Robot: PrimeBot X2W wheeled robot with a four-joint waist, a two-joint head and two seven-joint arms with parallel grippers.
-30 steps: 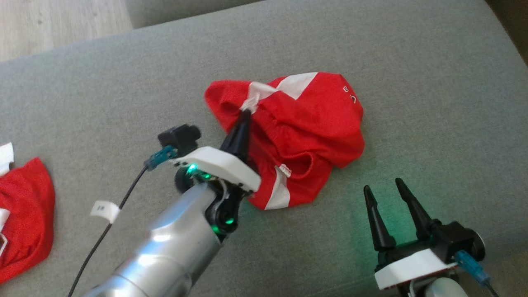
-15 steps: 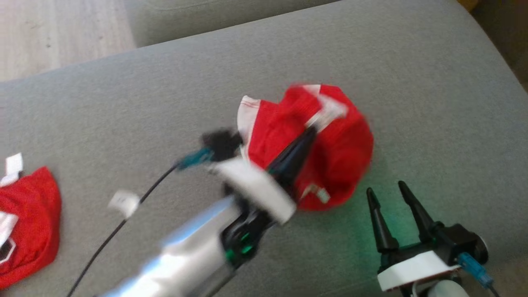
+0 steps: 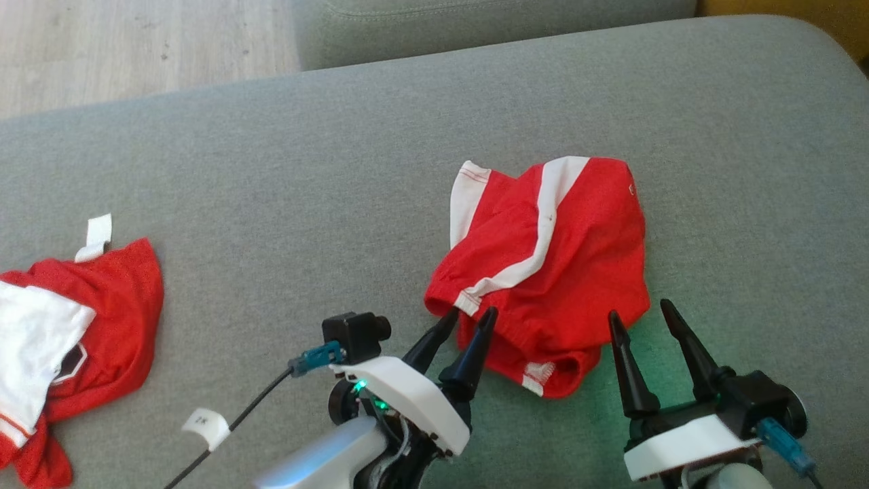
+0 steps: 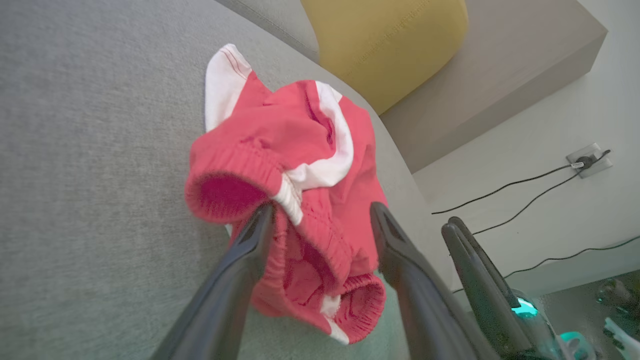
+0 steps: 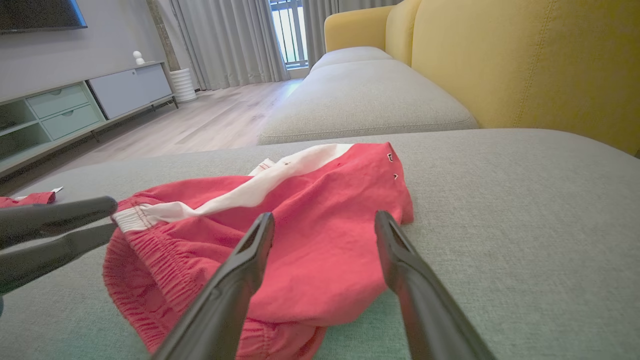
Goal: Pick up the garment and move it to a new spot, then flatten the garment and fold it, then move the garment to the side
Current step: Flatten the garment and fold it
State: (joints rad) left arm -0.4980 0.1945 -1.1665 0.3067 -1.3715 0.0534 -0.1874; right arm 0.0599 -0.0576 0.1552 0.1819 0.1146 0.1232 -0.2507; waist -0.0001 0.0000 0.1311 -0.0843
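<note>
Dropped by the left gripper point(image 3: 472, 312), the shorts point(image 3: 550, 258) lie crumpled; its jaws and those of the right gripper point(image 3: 638, 309) stand apart. Pinching bunched layers together could spoil flattening.

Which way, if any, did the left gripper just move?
Yes. The left gripper has pulled back toward the robot, away from the far edge of the sofa, and stands open at the near edge of the shorts.
</note>
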